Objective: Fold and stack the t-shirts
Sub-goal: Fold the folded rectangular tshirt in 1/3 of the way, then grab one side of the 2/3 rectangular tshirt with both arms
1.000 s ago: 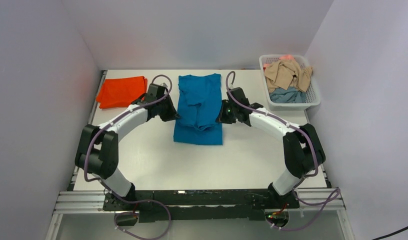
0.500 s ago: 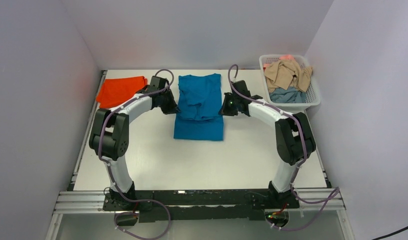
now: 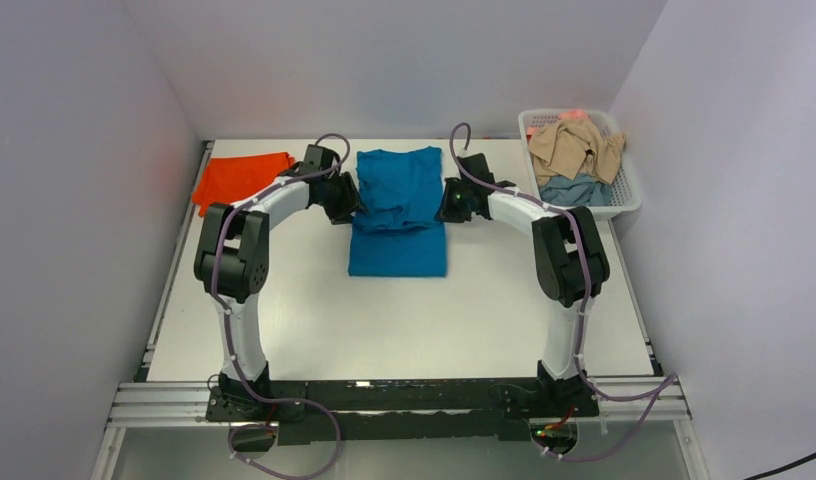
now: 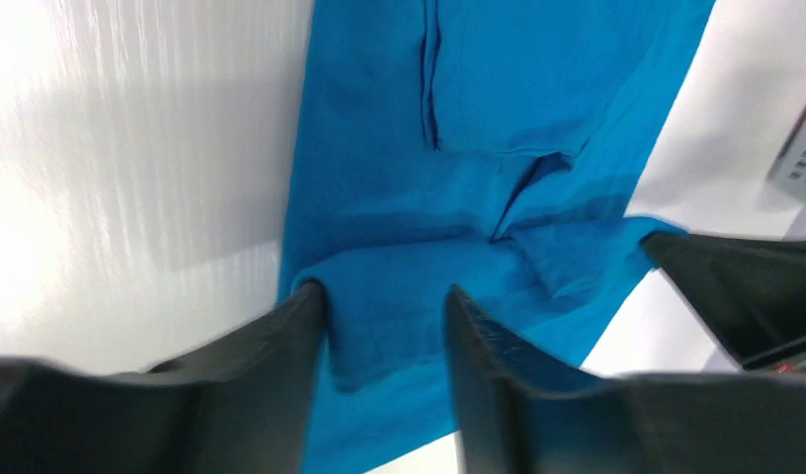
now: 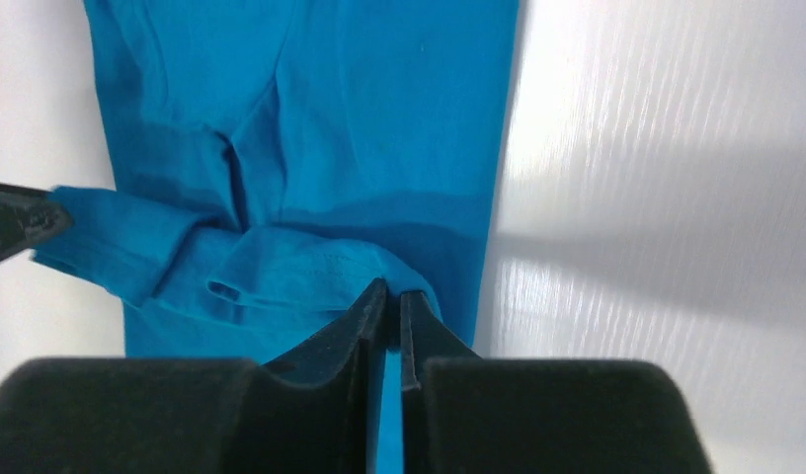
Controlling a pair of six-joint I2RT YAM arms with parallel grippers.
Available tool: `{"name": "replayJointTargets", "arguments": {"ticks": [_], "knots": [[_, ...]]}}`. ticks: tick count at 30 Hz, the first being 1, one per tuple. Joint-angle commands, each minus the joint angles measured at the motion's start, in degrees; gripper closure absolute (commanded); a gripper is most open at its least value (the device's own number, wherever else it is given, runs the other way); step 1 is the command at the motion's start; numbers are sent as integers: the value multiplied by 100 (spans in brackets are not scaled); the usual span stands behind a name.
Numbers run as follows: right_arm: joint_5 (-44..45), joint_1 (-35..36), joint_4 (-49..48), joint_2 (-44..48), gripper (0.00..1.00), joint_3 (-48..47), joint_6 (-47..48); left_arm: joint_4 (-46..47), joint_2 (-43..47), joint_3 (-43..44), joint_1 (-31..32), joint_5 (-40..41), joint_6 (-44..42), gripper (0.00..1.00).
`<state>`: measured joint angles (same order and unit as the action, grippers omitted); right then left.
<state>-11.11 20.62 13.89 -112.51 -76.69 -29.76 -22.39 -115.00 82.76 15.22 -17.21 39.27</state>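
Observation:
The teal-blue t-shirt [image 3: 397, 215] lies flat at the table's middle, its upper layer folded back into a rumpled band across the centre. My left gripper [image 3: 349, 205] sits at the shirt's left edge. In the left wrist view it [image 4: 384, 288] stands open over the teal-blue cloth [image 4: 478, 148], gripping nothing. My right gripper [image 3: 446, 208] is at the shirt's right edge. In the right wrist view its jaws [image 5: 391, 288] are only a thin slit apart, with the fold of the cloth [image 5: 330, 118] at their tips. The orange-red t-shirt [image 3: 239, 180] lies folded at the back left.
A white basket [image 3: 584, 212] at the back right holds a beige garment [image 3: 579, 148] over a dull grey-blue one [image 3: 574, 190]. Side walls close in on the left and right of the table. Both arms arch over the table towards the shirt.
Both grippers carried the shirt's folded layer towards the back of the table. The left jaws have opened off the cloth. The right jaws have parted slightly.

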Motion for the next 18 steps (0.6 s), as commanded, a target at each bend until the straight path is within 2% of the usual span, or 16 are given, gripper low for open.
{"name": "replayJointTargets", "arguments": {"ticks": [1, 2, 3, 4, 6, 10, 18], "knots": [[-171, -164, -192, -206, 78, -674, 154, -297, -29, 702, -161, -227, -189, 37], [-178, -165, -167, -172, 62, -714, 192, -386, 48, 762, -182, -145, -216, 27], [-187, -164, -144, -98, 42, -713, 243, -430, 180, 764, -192, -45, -262, 12], [-199, -164, -152, 9, 28, -660, 278, -443, 354, 696, -198, 63, -289, 2], [-192, -157, -303, 380, 2, -338, 284, -366, 753, 373, -204, 304, -307, 1], [-247, -143, -565, 1018, 0, 506, 234, -241, 1453, -440, -196, 484, -389, 1], [-508, 61, -890, 2046, 0, 2224, -179, 324, 2465, -2544, -22, 101, -190, 1]]}}
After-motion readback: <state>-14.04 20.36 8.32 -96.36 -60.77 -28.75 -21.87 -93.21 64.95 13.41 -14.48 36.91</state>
